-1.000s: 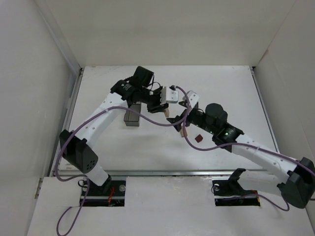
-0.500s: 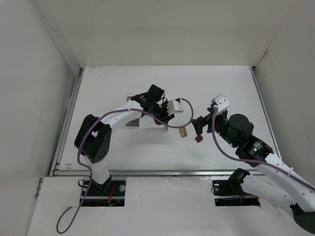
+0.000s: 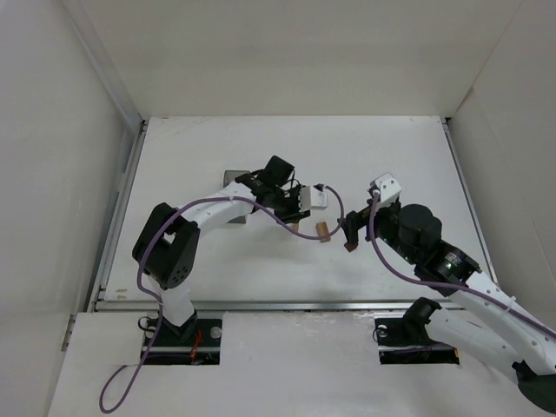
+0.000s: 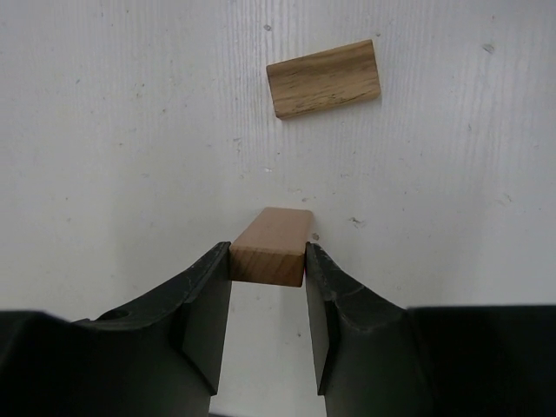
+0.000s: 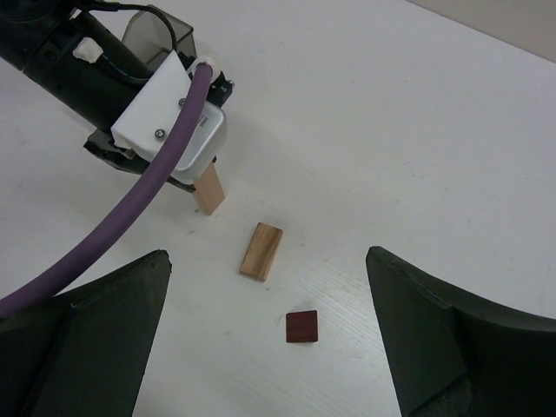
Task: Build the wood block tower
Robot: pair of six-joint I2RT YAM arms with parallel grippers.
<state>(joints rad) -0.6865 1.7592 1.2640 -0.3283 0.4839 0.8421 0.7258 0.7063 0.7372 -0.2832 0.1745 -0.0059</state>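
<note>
Over the last half second the left claw (image 4: 269, 261) has carried its tan block (image 4: 271, 246) closer to the flat tan block (image 4: 323, 79), which lies on the white tabletop (image 3: 391, 148). The claw is closed to the block's width, pinching its two sides and holding it upright, just short of the flat block and not touching it. The right claw (image 3: 352, 228) has drawn back from the flat block and hangs spread wide, holding nothing. The reddish-brown block (image 5: 301, 327) lies loose near the flat block. No wood block tower stands yet: all three pieces are apart, and the first stacking looks close.
</note>
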